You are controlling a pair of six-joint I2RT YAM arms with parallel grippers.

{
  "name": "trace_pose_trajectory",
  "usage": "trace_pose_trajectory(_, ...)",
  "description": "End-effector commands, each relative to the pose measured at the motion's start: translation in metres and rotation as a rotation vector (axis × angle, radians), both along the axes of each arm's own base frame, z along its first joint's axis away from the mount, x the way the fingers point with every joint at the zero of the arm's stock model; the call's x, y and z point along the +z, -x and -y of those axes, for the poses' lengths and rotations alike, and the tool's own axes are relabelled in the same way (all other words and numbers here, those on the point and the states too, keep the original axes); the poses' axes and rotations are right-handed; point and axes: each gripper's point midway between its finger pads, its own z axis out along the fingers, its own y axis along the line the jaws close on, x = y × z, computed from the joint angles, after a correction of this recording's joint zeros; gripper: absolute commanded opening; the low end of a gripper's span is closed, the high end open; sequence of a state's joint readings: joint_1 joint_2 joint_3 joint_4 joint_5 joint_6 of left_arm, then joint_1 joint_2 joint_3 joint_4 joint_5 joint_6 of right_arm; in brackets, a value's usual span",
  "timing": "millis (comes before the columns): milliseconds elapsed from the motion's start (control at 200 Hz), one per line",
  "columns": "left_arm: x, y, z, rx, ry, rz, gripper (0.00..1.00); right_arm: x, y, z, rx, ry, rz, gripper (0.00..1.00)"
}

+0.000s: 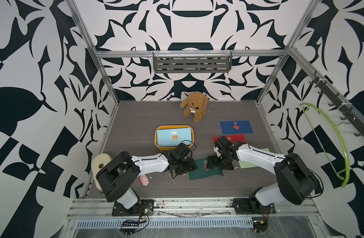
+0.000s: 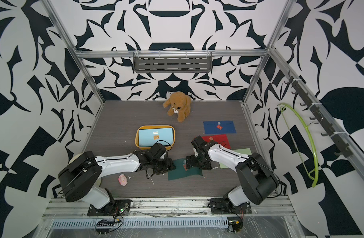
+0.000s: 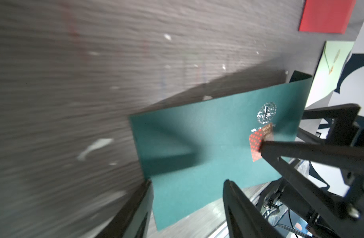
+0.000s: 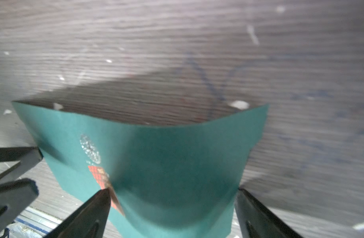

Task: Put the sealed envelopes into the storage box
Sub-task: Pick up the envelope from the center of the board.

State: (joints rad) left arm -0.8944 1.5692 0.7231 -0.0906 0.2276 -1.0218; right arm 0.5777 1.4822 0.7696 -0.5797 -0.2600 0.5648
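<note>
The grey wood-grain tabletop (image 1: 135, 127) is scuffed, flecked with white scraps (image 3: 94, 148), and enclosed by black-and-white patterned walls (image 1: 32, 61) on an aluminium frame (image 1: 125, 54). A metal shelf (image 1: 192, 63) hangs at the back above a plush dog (image 1: 195, 106).

The yellow storage box (image 1: 157, 140) holds a light blue envelope (image 1: 173, 136). Navy (image 1: 235, 126), red (image 1: 237, 138) and pale green (image 1: 246, 164) envelopes lie flat to its right.

The dark green envelope (image 1: 205, 173) bows up off the table between the arms. The left gripper (image 3: 188, 182) has its jaws partway apart over one short end. The right gripper (image 4: 172, 190) is spread wide, one fingertip (image 3: 265, 146) on the sticker.
</note>
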Motion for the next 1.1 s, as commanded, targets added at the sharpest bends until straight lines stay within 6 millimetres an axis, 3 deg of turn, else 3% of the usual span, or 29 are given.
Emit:
trace_pose_trajectory(0, -0.031, 0.015, -0.037, 0.008, -0.152, -0.054, 0.61, -0.011, 0.009, -0.018, 0.063, -0.024, -0.027, 1.0)
trace_pose_trajectory(245, -0.031, 0.016, -0.034, 0.011, -0.128, -0.058, 0.61, -0.019, 0.014, -0.043, 0.167, 0.019, -0.002, 1.0)
trace_pose_trajectory(400, -0.021, 0.015, -0.038, 0.011, -0.124, -0.036, 0.61, -0.022, 0.013, -0.037, 0.18, 0.052, 0.017, 0.86)
trace_pose_trajectory(520, -0.001, 0.012, -0.04, -0.012, -0.106, -0.003, 0.61, -0.023, 0.016, -0.031, 0.209, 0.07, 0.029, 0.81)
trace_pose_trajectory(660, 0.04, -0.003, -0.037, -0.079, -0.071, 0.093, 0.61, -0.027, 0.022, -0.023, 0.243, 0.094, 0.02, 0.75)
trace_pose_trajectory(795, 0.065, -0.02, -0.017, -0.25, 0.014, 0.224, 0.61, -0.024, 0.024, -0.024, 0.282, 0.071, 0.037, 0.75)
trace_pose_trajectory(1095, 0.069, -0.033, 0.028, -0.618, 0.156, 0.436, 0.59, -0.016, 0.032, -0.024, 0.378, 0.035, 0.053, 0.75)
